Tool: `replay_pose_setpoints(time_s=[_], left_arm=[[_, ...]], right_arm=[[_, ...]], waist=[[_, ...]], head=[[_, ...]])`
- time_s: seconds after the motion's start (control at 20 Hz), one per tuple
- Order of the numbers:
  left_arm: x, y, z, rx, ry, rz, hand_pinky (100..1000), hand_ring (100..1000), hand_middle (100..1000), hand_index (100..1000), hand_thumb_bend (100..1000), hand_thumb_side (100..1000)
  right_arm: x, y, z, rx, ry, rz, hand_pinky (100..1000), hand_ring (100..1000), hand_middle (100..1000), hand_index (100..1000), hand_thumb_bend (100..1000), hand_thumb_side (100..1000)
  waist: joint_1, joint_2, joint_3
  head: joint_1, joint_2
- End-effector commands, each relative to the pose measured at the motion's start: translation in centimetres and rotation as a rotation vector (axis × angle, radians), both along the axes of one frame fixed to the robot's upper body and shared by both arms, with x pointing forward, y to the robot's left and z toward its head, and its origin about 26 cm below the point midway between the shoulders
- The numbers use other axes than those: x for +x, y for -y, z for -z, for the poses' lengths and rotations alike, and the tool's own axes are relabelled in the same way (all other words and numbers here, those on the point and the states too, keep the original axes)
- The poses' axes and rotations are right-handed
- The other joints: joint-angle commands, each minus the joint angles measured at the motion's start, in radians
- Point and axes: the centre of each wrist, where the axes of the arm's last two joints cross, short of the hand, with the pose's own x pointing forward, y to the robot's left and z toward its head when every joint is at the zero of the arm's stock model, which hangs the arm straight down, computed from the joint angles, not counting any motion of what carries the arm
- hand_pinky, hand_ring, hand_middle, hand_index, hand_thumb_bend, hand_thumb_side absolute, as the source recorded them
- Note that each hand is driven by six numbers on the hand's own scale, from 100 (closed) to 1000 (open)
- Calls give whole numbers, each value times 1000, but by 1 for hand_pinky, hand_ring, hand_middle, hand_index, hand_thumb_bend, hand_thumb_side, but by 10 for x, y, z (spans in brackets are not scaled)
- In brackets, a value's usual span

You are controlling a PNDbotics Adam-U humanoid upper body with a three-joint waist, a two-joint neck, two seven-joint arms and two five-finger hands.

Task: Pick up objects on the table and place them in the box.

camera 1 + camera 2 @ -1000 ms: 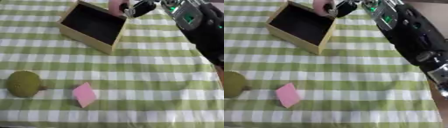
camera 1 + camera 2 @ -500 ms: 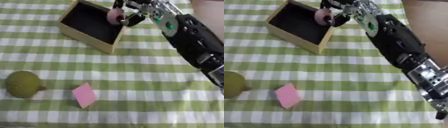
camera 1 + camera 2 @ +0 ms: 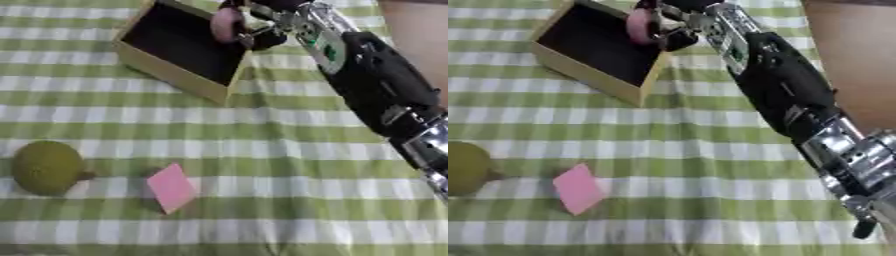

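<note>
Even, bright overhead light, no glare. Soft short shadows beside pink card (image 3: 171,187) and green fruit (image 3: 46,167). Whole picture slightly blurred; box (image 3: 168,79) interior dark.

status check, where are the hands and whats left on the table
Right hand shut on pink object, over the box rim. Left hand not in view. Green fruit and pink card wait on cloth. Nothing blocking.

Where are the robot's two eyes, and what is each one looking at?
Left eye view: in the robot's head, looking down at the checked table; its right arm reaches to the box.
Right eye view: beside it, same downward look; more of that arm shows.
Both share the right hand holding a pink object over the box, the pink card and the green fruit.
</note>
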Motion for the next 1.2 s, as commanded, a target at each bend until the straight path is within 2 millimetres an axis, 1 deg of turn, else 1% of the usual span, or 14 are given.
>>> replay_pose_setpoints(time_s=[0.05, 0.1, 0.15, 0.25, 0.55, 0.8, 0.9, 0.95, 1.0, 1.05, 1.1, 1.2], left_arm=[[-3, 2, -8, 4, 31, 15, 802, 762, 715, 810, 291, 709], [-3, 2, -8, 5, 29, 16, 802, 763, 715, 810, 291, 710], [-3, 2, -7, 5, 28, 16, 803, 763, 714, 810, 291, 710], [-3, 2, -7, 5, 26, 17, 803, 763, 714, 810, 291, 709], [-3, 2, -7, 6, 25, 19, 803, 764, 715, 808, 290, 709], [-3, 3, -6, 9, 21, 23, 804, 765, 716, 809, 289, 710], [-3, 3, -6, 10, 20, 22, 804, 766, 716, 808, 288, 710], [-3, 2, -6, 10, 19, 22, 804, 766, 716, 808, 287, 710], [-3, 2, -6, 10, 19, 21, 804, 766, 716, 808, 287, 709], [-3, 2, -6, 11, 19, 20, 804, 766, 716, 808, 287, 709], [-3, 2, -6, 12, 19, 19, 804, 766, 716, 808, 287, 708], [-3, 1, -6, 14, 19, 16, 804, 766, 716, 808, 287, 708]], right_arm=[[0, -3, -5, -15, 23, -11, 907, 908, 846, 924, 100, 476], [0, -4, -7, -14, 30, -16, 907, 909, 847, 924, 100, 486], [-1, -5, -10, -17, 37, -21, 912, 917, 853, 926, 100, 529], [-3, -7, -15, -27, 45, -28, 913, 918, 854, 927, 100, 545], [-9, -12, -27, -17, 48, -53, 916, 922, 857, 931, 100, 538], [-15, -17, -42, 13, 70, -73, 917, 922, 857, 931, 100, 510], [-18, -19, -50, 33, 87, -82, 916, 920, 855, 931, 100, 487], [-20, -20, -54, 45, 96, -86, 914, 917, 852, 929, 100, 447], [-23, -20, -60, 60, 108, -88, 913, 915, 850, 929, 100, 433], [-26, -20, -65, 74, 121, -89, 910, 912, 846, 926, 100, 396], [-30, -19, -71, 88, 136, -89, 907, 907, 841, 923, 100, 349], [-40, -18, -82, 112, 169, -93, 903, 900, 832, 917, 100, 298]], waist=[[-8, -3, 1], [-8, -3, 0], [-8, -4, -1], [-7, -6, -3], [-6, -13, -7], [-7, -16, -11], [-6, -19, -12], [-6, -20, -13], [-5, -22, -14], [-4, -23, -15], [-4, -25, -16], [-4, -28, -19]], head=[[-1, -7], [-1, -6], [0, -5], [0, -4], [1, -1], [1, 0], [1, 2], [2, 3], [3, 4], [4, 6], [6, 7], [12, 10]])
